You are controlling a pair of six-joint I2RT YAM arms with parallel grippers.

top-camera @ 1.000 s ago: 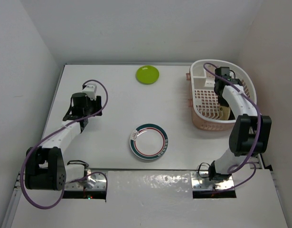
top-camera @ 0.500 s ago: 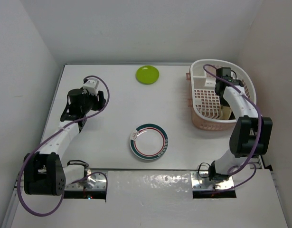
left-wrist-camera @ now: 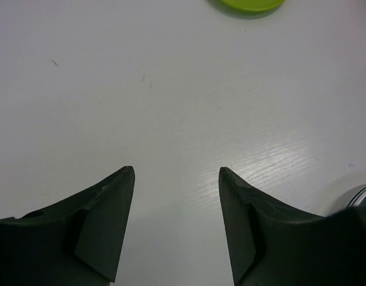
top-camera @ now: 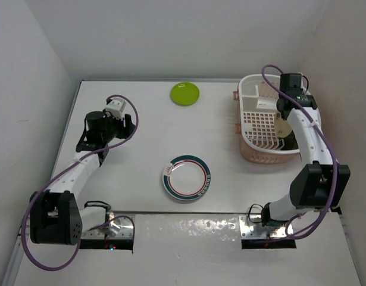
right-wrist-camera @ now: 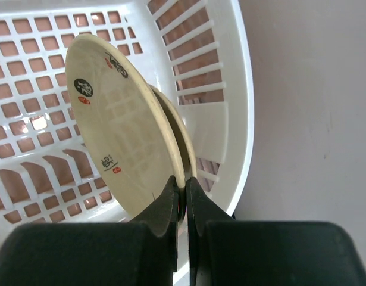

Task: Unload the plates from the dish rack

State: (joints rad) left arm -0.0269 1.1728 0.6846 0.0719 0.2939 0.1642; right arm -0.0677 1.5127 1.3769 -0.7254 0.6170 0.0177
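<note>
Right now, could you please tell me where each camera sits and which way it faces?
Top external: fixed above and behind the bases, looking down at the table; both arms show.
Left wrist: on the left arm, looking down at bare table past the open left gripper.
Right wrist: on the right arm, looking into the dish rack; the right gripper pinches the white plate by its rim.
Shared: the lime-green plate appears in top and left wrist views.

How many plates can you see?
4: lime-green plate at the far edge of the table, green-rimmed plate mid-table, white plate in the dish rack, another plate mostly hidden behind it.
</note>
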